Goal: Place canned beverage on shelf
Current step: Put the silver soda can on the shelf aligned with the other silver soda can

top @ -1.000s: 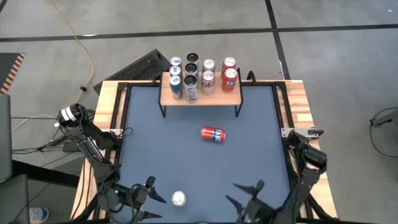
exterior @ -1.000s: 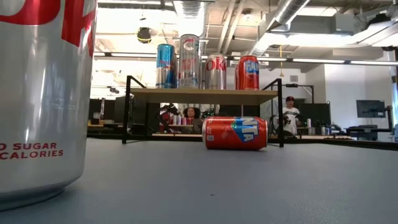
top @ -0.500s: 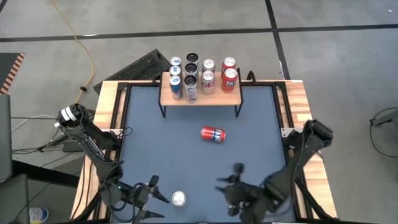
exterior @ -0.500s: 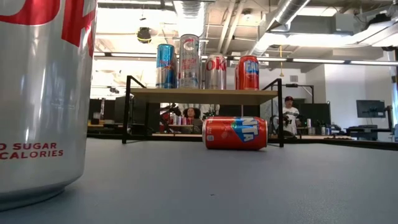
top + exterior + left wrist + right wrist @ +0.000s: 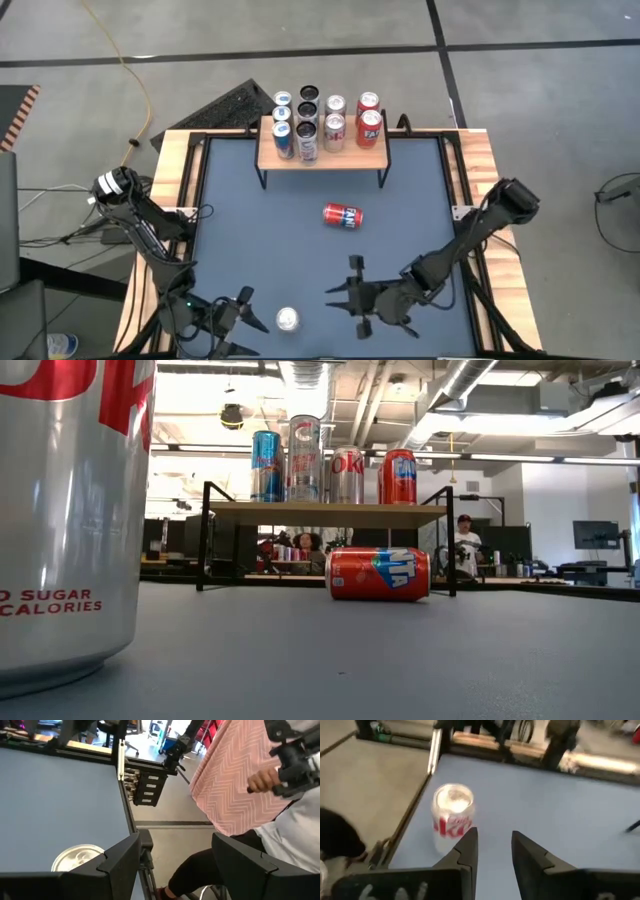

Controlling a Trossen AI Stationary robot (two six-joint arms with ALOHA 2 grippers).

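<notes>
The shelf, a low wooden rack on black legs, stands at the table's far edge with several upright cans on top. A red can lies on its side mid-table, in front of the shelf. A silver can stands upright near the front edge. My left gripper is open just left of it, and the can's top shows beside one finger. My right gripper points level at the silver can from its right, a short way off. Its fingers stand narrowly apart with nothing between them.
A person in white and black clothing is close beyond the table's near edge. A raised wooden and black frame borders the table. The grey mat is bare between the red can and the silver can.
My right gripper has swung from the front right corner toward the table's left, turning from pointing at the far edge to pointing at the silver can. The cans and my left gripper have kept still.
</notes>
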